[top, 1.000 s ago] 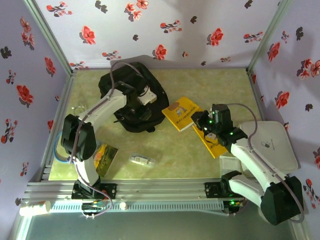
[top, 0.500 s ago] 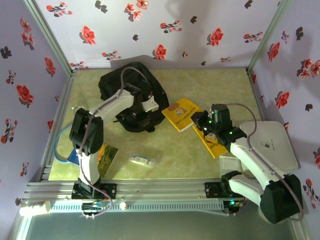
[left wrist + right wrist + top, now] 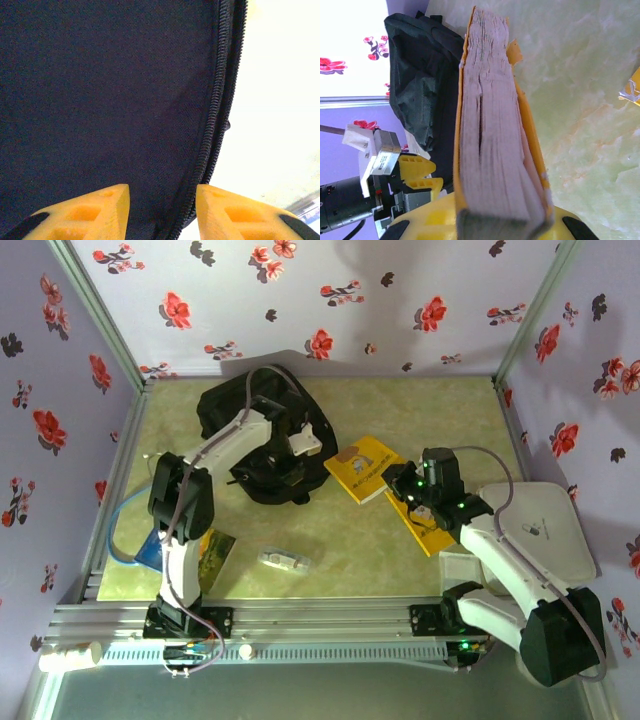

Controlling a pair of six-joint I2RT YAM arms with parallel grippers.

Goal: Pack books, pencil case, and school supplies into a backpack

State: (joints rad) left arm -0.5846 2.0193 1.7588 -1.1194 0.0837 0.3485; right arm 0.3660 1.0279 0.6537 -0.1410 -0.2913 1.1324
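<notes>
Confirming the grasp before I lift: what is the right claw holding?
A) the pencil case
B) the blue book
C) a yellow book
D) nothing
C: the right wrist view shows the page edge of the yellow book clamped in the right claw.

The backpack (image 3: 225, 405) is overlain by the left arm (image 3: 215, 450). The left gripper (image 3: 162, 200) is held with its jaws parted against the black fabric at the zip (image 3: 212, 120). Just right of the backpack, passage is narrowed by a yellow book (image 3: 365, 465) clamped in the right gripper (image 3: 405, 485). On the backpack's near side, a bare strip of table (image 3: 440, 415) is left as far as the pencil case (image 3: 285, 560). Far right of the backpack, the surface is taken up by the right arm.
</notes>
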